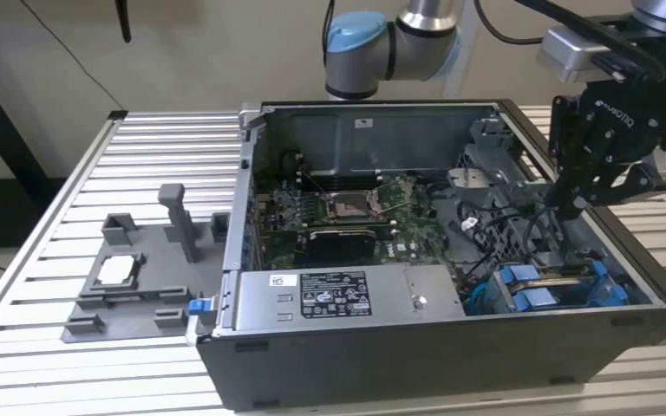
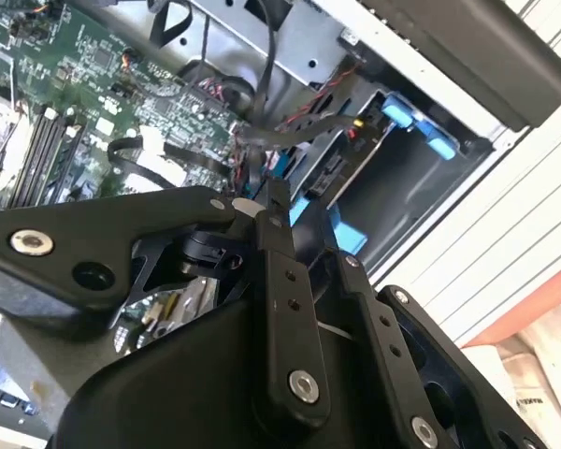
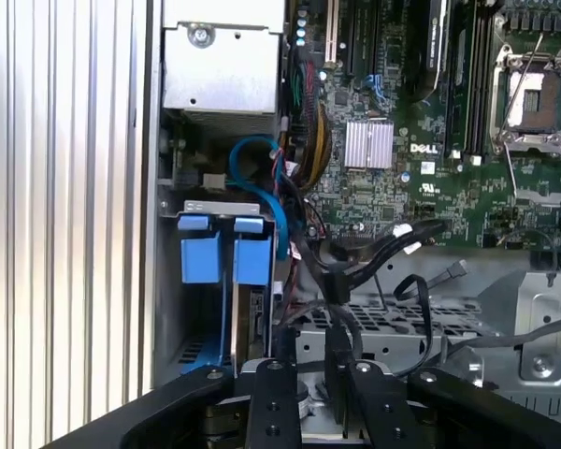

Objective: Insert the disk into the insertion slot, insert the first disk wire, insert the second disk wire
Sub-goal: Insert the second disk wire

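Disk seated; nothing in my grip.
Blue carrier sits down in the slot at the corner of the case, tabs up, so I judge that step done. My gripper looks part open and empty, hanging over the case by the disk, which lies near my jaws, lower down.

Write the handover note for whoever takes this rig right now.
Pincer: part open and empty, over the open case, near the slot.
Disk: in the slot, with its blue tabs showing.
Done: the disk looks inserted.
Left: the first wire does not look plugged into the disk. I cannot pick out the second wire.
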Controlling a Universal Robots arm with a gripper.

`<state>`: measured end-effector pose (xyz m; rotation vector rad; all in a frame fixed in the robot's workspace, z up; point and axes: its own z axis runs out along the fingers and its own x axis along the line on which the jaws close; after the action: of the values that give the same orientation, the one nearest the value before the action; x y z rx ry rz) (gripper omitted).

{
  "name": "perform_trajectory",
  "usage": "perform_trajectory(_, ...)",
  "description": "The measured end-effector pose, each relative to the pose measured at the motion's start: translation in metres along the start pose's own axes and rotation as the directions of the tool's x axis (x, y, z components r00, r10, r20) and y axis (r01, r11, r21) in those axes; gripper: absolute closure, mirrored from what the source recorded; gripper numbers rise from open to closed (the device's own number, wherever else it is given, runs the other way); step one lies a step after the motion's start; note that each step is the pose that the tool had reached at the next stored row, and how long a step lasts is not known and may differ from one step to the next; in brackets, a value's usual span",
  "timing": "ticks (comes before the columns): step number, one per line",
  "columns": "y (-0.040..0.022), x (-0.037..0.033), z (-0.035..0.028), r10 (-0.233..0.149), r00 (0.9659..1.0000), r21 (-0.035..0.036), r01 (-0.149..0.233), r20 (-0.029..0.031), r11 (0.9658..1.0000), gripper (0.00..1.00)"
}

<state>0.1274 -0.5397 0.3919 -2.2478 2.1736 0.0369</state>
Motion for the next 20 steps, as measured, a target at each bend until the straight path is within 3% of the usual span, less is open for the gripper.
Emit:
perform_trajectory(9,0.0178,-0.0076,-0.0026,-0.002,1.0000,0.0006,0.002,-0.0003,1.0000,0.73)
perform_trajectory(14,0.0258,-0.0080,-0.0079,-0.006,1.0000,0.0084,0.006,-0.0006,0.9999,0.73)
perform_trajectory(20,0.0316,-0.0094,-0.0062,-0.023,0.9996,0.0173,0.023,-0.0163,0.9996,0.73)
